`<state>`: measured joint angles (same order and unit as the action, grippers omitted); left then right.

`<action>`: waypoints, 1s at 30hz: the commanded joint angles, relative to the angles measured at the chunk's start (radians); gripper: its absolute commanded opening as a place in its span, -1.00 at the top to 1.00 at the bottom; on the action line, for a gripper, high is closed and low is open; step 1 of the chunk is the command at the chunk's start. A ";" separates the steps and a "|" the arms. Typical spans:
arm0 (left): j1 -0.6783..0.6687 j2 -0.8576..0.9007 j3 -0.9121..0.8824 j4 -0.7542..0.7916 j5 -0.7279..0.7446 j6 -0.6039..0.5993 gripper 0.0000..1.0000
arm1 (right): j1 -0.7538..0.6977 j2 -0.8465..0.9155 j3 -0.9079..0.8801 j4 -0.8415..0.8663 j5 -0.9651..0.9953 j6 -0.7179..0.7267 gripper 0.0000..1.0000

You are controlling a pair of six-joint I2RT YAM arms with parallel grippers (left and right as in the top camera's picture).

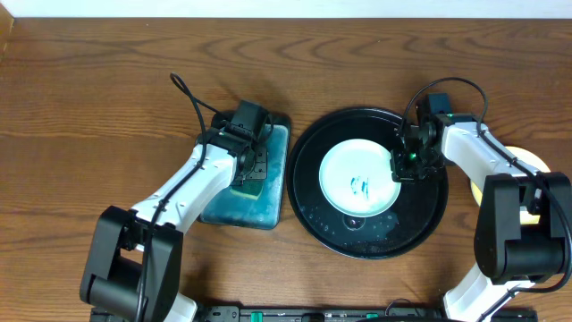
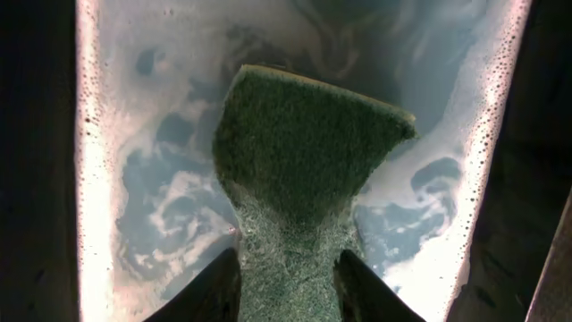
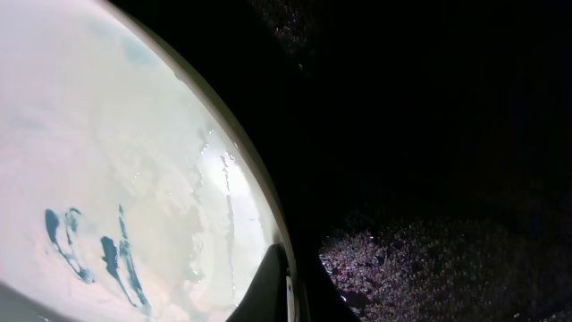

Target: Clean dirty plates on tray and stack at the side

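Note:
A pale plate (image 1: 350, 177) with teal scribbles (image 1: 361, 186) lies in the middle of the black tray (image 1: 313, 206). My right gripper (image 1: 404, 167) is shut on this plate's right rim; in the right wrist view its fingers (image 3: 268, 288) pinch the rim, with the plate (image 3: 116, 152) on the left and the wet tray (image 3: 429, 134) on the right. A yellow plate (image 1: 529, 161) lies on the tabletop at the far right, mostly hidden by the right arm. My left gripper (image 1: 251, 168) hangs over the basin, its jaws squeezing a green sponge (image 2: 308, 143).
The rectangular basin (image 1: 223, 210) of cloudy blue water (image 2: 161, 188) stands just left of the tray, its rim almost touching it. Water drops speckle the tray's front part (image 1: 357, 234). Bare wood tabletop (image 1: 89, 89) lies to the left and behind.

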<state>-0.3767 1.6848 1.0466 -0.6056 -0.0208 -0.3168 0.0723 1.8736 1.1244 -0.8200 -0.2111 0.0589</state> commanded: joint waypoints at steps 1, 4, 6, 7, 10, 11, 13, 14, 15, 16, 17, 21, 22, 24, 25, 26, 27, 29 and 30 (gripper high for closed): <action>0.000 0.045 -0.017 -0.006 0.013 -0.021 0.30 | 0.027 0.030 -0.029 0.005 0.050 -0.015 0.98; 0.000 0.083 -0.018 -0.004 0.013 -0.029 0.31 | 0.027 0.030 -0.029 0.005 0.050 -0.015 0.97; 0.000 0.114 -0.018 0.002 0.013 -0.029 0.36 | 0.027 0.030 -0.029 0.005 0.050 -0.015 0.98; 0.000 0.135 -0.018 0.008 0.013 -0.029 0.44 | 0.027 0.030 -0.029 0.004 0.050 -0.015 0.98; 0.000 0.179 -0.018 0.021 0.013 -0.028 0.78 | 0.027 0.030 -0.029 0.003 0.050 -0.015 0.97; 0.001 0.188 -0.018 0.022 0.013 -0.028 0.85 | 0.027 0.030 -0.029 0.002 0.050 -0.015 0.97; 0.001 0.191 -0.018 0.021 0.013 -0.028 0.85 | 0.027 0.030 -0.029 0.001 0.050 -0.015 0.98; 0.001 0.186 -0.018 0.021 0.013 -0.028 0.85 | 0.027 0.030 -0.029 0.001 0.050 -0.016 0.97; 0.001 0.181 -0.018 0.021 0.013 -0.027 0.85 | 0.027 0.030 -0.029 0.001 0.050 -0.016 0.98; 0.001 0.171 -0.016 0.019 0.013 -0.027 0.85 | 0.027 0.030 -0.029 0.001 0.050 -0.015 0.97; 0.001 0.160 -0.015 0.015 0.013 -0.027 0.85 | 0.027 0.030 -0.029 0.001 0.050 -0.016 0.98; 0.001 0.066 0.001 -0.014 0.013 -0.026 0.85 | 0.027 0.030 -0.029 0.000 0.051 -0.016 0.97; 0.001 0.037 0.003 -0.018 0.013 -0.024 0.85 | 0.027 0.030 -0.029 0.000 0.051 -0.016 0.98; 0.001 -0.021 0.004 -0.020 0.013 -0.024 0.85 | 0.027 0.030 -0.029 -0.002 0.055 -0.015 0.97; 0.001 -0.044 0.004 -0.021 0.013 -0.024 0.85 | 0.027 0.030 -0.029 -0.003 0.058 -0.015 0.97; 0.001 -0.069 0.004 -0.021 0.013 -0.024 0.85 | 0.027 0.030 -0.029 -0.003 0.058 -0.015 0.98; 0.001 -0.083 0.004 -0.021 0.013 -0.024 0.85 | 0.027 0.030 -0.029 -0.002 0.058 -0.015 0.97; 0.001 -0.099 0.004 -0.021 0.013 -0.025 0.85 | 0.027 0.030 -0.029 -0.003 0.058 -0.015 0.97; 0.001 -0.098 0.004 -0.021 0.013 -0.024 0.85 | 0.027 0.030 -0.029 -0.003 0.058 -0.015 0.98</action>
<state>-0.3767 1.6146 1.0534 -0.6247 -0.0059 -0.3401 0.0727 1.8736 1.1244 -0.8215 -0.2100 0.0586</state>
